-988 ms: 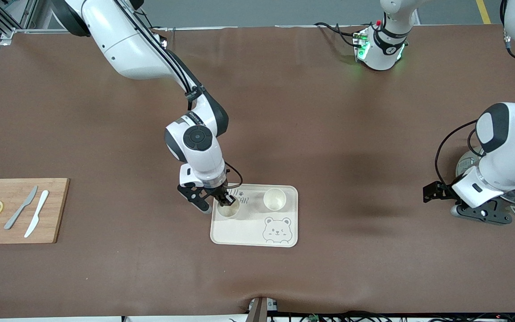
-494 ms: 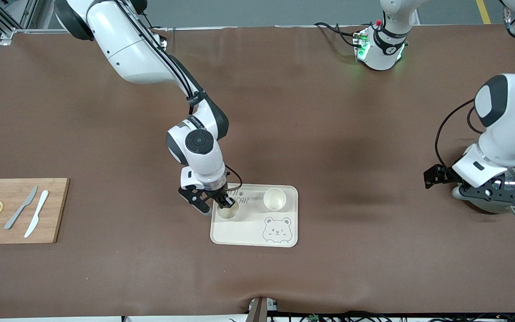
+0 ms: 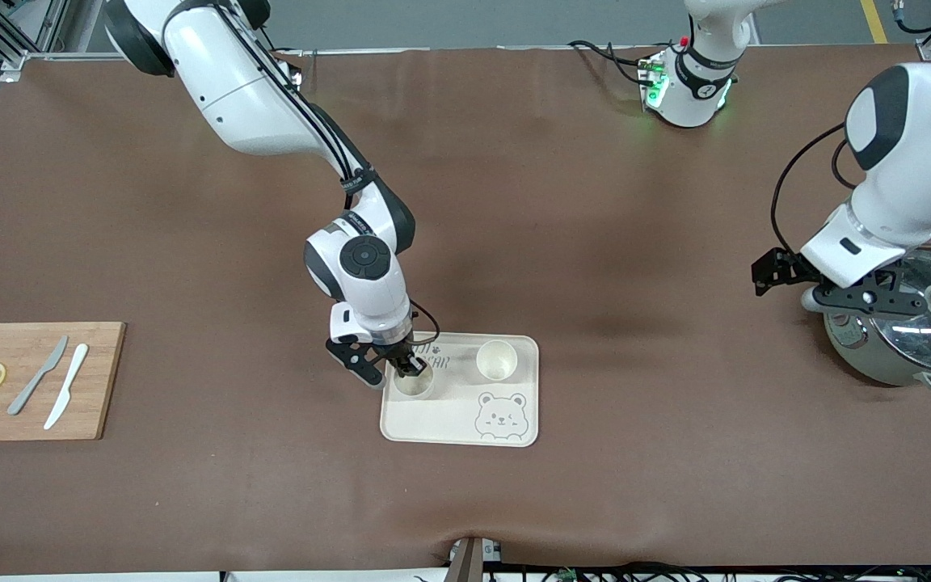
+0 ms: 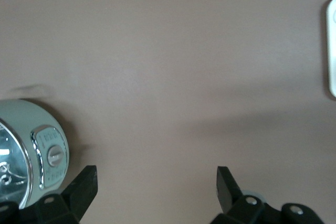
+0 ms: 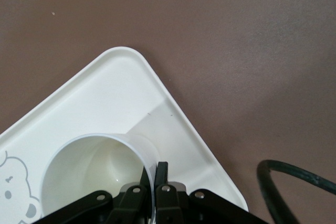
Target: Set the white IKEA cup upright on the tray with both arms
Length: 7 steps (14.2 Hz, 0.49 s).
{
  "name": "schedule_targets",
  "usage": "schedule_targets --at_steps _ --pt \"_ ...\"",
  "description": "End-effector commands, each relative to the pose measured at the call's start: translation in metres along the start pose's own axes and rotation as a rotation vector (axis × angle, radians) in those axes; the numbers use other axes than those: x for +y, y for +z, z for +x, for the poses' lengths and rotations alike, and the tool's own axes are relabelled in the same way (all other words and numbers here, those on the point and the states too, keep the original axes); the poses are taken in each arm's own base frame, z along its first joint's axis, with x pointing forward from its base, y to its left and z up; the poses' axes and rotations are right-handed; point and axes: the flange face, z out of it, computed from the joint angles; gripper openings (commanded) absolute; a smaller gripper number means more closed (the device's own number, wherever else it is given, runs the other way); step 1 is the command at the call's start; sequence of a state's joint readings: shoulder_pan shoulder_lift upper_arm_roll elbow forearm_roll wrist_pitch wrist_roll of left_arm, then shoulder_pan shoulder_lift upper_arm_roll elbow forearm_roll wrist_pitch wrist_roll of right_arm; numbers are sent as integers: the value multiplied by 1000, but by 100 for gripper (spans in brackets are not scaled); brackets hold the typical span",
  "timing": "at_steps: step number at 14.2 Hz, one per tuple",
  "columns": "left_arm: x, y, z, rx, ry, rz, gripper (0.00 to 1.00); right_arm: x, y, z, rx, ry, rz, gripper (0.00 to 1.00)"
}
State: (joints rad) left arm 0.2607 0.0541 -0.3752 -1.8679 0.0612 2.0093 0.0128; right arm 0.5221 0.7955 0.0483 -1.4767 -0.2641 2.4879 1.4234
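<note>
Two cups point(image 3: 496, 360) upright on tray point(image 3: 459, 426), brown table point(image 3: 554, 202).

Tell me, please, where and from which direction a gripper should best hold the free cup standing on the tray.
Probably the rim wall, coming straight down from above: the free cup stands upright and open-mouthed on the tray, so one finger fits inside, one outside. The right gripper is shut this way on the other cup.
</note>
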Motion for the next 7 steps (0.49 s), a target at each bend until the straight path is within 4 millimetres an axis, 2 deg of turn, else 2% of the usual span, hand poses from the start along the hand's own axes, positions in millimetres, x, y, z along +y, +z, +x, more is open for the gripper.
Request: schedule_targets --at_steps 1,2,3,7 --pt "3 -26 -19 -1 -23 -6 100 -7 0 0 32 2 10 41" --pt "4 -32 -23 -4 -28 -12 100 -6 -1 0 32 2 10 89" --pt "5 -38 -26 -4 -31 -17 100 -7 -2 1 34 1 13 100" --pt "11 -61 -32 15 -36 -45 100 -9 -9 4 37 0 18 100"
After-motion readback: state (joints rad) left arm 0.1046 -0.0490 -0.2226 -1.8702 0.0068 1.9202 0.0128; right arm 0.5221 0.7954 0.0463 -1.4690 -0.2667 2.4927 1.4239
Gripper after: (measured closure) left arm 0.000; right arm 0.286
